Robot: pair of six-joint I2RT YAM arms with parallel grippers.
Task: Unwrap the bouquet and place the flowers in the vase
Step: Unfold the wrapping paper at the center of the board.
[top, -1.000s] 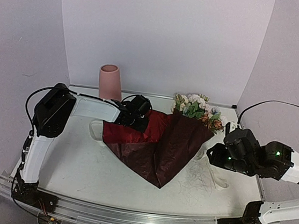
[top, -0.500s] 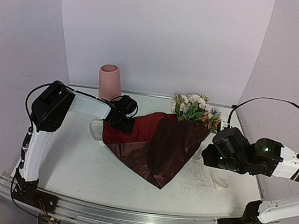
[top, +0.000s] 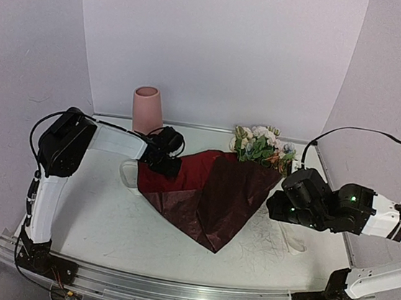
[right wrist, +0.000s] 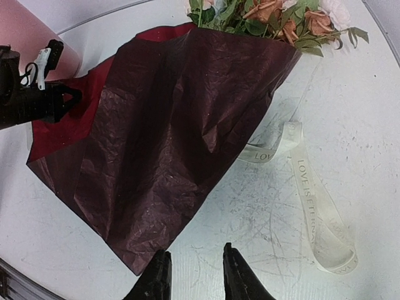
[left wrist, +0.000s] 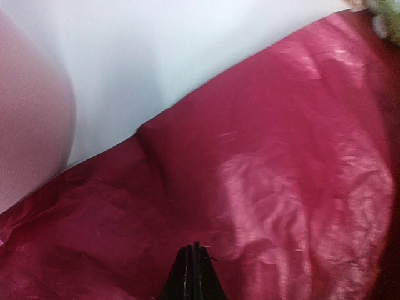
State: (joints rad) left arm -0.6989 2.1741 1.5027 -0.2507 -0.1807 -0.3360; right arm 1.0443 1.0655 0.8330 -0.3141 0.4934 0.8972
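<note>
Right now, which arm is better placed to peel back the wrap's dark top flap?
Right, probably. The right gripper hangs open and empty beside the dark flap's near corner; the left gripper is shut over the red layer's left part.

Crinkled wrapping paper showing maroon outside, brighter red inside, matte salmon-pink cylindrical vase, peach, white and green artificial flowers, cream ribbon bearing lettering.

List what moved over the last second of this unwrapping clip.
The left end effector, shut, slid left over the dark red wrapping paper toward its left edge. The right end effector, open and empty, moved left toward the paper. The flowers, vase and ribbon stayed put.
</note>
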